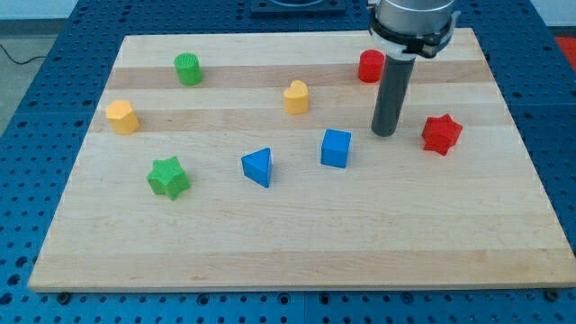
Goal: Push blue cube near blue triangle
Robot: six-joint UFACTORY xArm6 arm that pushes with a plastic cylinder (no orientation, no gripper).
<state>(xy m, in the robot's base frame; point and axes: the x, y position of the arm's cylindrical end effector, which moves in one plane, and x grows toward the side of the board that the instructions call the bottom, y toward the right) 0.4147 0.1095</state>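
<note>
The blue cube (336, 148) sits on the wooden board (297, 243) a little right of centre. The blue triangle (258, 166) lies to its left and slightly lower, about a block's width of gap between them. My tip (385, 134) rests on the board to the right of the blue cube and a little above it, apart from it. The dark rod rises from the tip toward the view's top.
A red star (441, 133) lies just right of my tip. A red cylinder (370, 66) and a yellow block (296, 97) sit above. A green cylinder (187, 68), a yellow block (121, 117) and a green star (168, 176) are at the left.
</note>
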